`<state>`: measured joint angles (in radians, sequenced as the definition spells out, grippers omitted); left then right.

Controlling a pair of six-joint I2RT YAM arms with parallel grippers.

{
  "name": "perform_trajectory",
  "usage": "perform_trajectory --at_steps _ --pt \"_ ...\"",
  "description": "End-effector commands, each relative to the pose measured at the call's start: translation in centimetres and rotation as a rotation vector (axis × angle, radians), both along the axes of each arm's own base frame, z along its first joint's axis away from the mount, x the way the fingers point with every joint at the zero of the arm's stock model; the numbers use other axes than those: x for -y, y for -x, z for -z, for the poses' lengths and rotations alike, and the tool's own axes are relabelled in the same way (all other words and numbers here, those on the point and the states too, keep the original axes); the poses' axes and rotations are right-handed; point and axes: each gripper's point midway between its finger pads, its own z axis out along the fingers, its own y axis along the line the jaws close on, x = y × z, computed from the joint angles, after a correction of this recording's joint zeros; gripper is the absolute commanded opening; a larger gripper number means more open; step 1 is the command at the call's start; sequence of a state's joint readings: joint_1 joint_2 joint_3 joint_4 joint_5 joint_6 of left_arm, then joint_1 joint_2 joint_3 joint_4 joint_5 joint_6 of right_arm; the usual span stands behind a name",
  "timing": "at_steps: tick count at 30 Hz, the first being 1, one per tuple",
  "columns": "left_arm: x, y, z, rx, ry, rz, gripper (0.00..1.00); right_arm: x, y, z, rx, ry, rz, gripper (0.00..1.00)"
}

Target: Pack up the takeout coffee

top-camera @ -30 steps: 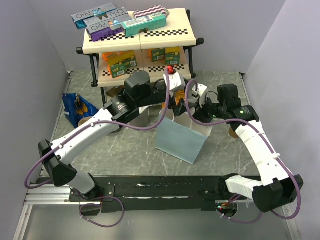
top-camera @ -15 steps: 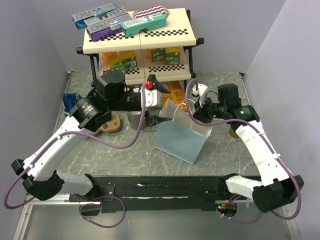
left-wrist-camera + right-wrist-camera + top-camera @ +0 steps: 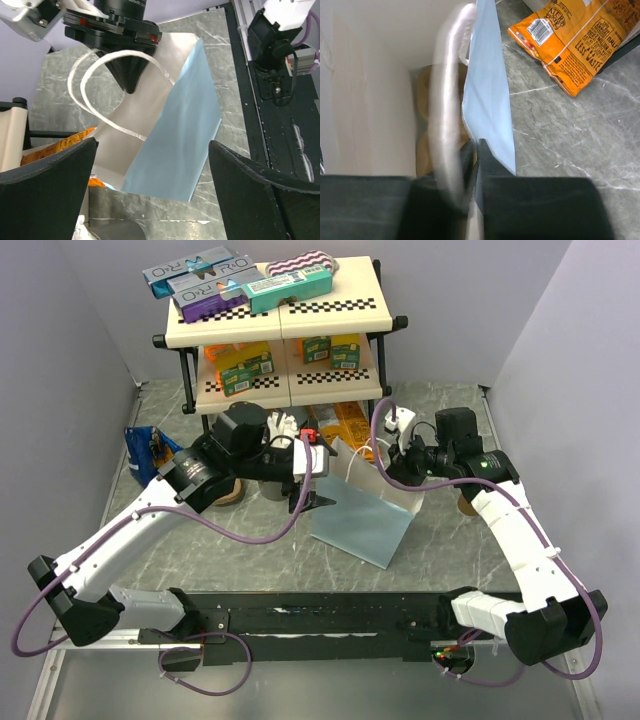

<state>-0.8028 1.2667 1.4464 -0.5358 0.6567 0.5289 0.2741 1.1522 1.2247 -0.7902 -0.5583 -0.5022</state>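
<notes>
Left arm: runs from its base at the near left up and across the table [image 3: 250, 560], wrist bent toward the right. The left gripper [image 3: 152, 144] hangs just beside the left rim of the paper bag [image 3: 360, 520] and is not touching it. Its fingers [image 3: 50, 185] are spread wide with nothing between them.

Right arm: rises from the near-right base, elbow out to the right, forearm angled in toward the bag's far-right corner. The right gripper [image 3: 476, 155] is pinched tight on the bag's top rim next to the white handle, holding the mouth open.

Bag is upright and slightly tilted. Takeout coffee [image 3: 423, 145]: right wrist view shows a tan shape down inside the bag. It's blurred behind the handle, so I can't make out the lid.

Orange snack bag [image 3: 580, 40] lies flat on the table just beyond the bag.
</notes>
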Motion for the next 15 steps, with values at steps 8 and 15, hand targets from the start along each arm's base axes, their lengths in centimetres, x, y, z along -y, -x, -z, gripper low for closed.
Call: perform_trajectory --at_steps 8,15 --pt "-3.6 -2.6 -5.1 0.115 0.052 -0.195 1.00 -0.7 0.5 -6.7 0.077 -0.084 -0.009 0.68" --pt "-6.6 -4.2 -5.5 0.071 0.074 -0.324 0.99 0.1 1.4 -9.7 0.108 -0.078 0.004 0.76"
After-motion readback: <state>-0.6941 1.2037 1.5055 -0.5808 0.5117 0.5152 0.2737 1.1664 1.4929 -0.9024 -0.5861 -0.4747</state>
